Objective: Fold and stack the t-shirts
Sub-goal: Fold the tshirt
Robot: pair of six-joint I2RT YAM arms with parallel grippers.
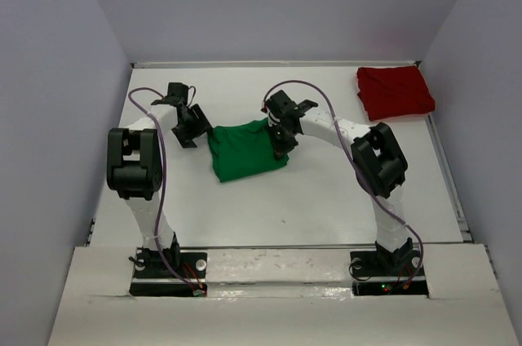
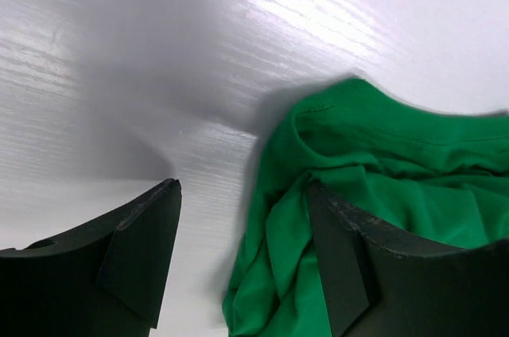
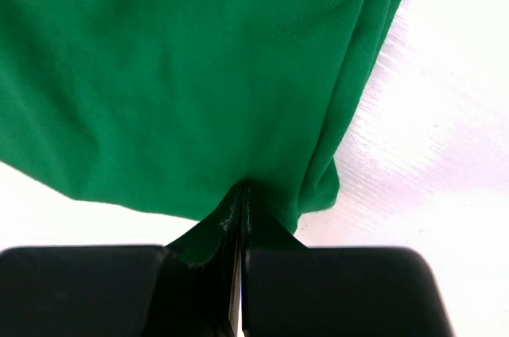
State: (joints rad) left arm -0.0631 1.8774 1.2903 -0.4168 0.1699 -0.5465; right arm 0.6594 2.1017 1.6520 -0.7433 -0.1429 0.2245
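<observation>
On the white table [image 1: 326,199], a rumpled bright green t-shirt [image 1: 245,157]

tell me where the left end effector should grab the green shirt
Grip the green shirt by its bunched left edge, coming in from the left, low over the table. The cloth rumples into thick folds there, and the right end effector pinches the opposite side.

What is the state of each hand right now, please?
Left hand: open, holding nothing.
Right hand: closed on the green t-shirt.
</observation>
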